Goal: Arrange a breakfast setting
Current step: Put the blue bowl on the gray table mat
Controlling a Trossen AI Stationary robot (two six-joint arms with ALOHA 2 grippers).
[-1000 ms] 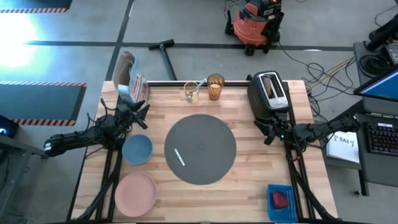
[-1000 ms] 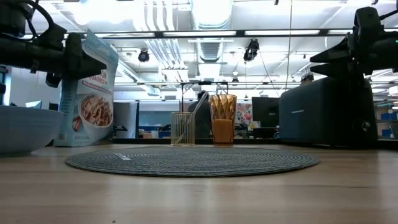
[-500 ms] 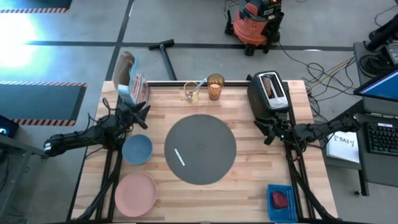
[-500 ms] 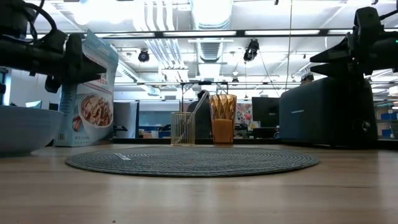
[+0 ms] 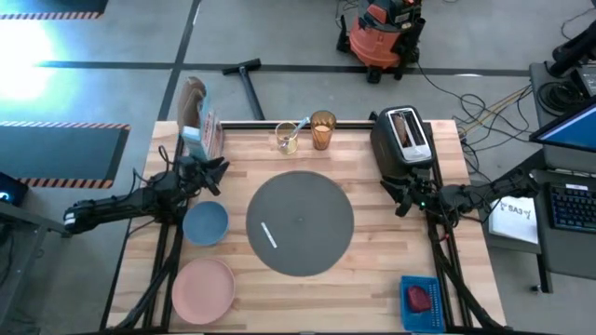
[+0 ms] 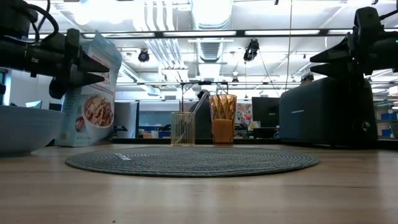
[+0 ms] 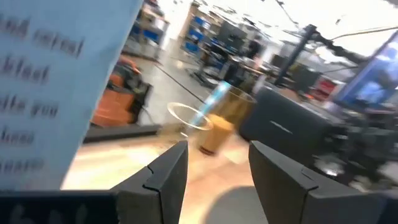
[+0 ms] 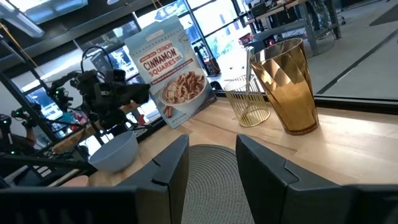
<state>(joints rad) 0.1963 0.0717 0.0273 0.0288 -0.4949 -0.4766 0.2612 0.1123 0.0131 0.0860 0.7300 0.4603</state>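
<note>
The left tool [image 5: 212,168] hangs with fingers spread just above the small blue bowl [image 5: 205,223], beside a cereal bag [image 8: 173,73] reading "CINNAMON SQUARES". The right tool [image 5: 399,192], fingers also spread, hovers by the black toaster [image 5: 402,141] at the desk [image 5: 372,261]'s 2 o'clock. At centre lies the round dark-grey mat [image 5: 300,221]. At its 12 o'clock stand the amber tumbler [image 5: 322,130] and a gold wire basket holding the light-blue spoon [image 5: 300,126]. The pink plate [image 5: 203,289] sits at 8 o'clock.

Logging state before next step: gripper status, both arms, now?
Left gripper: open, empty, above the blue bowl near the cereal box.
Right gripper: open, empty, by the black toaster.
</note>
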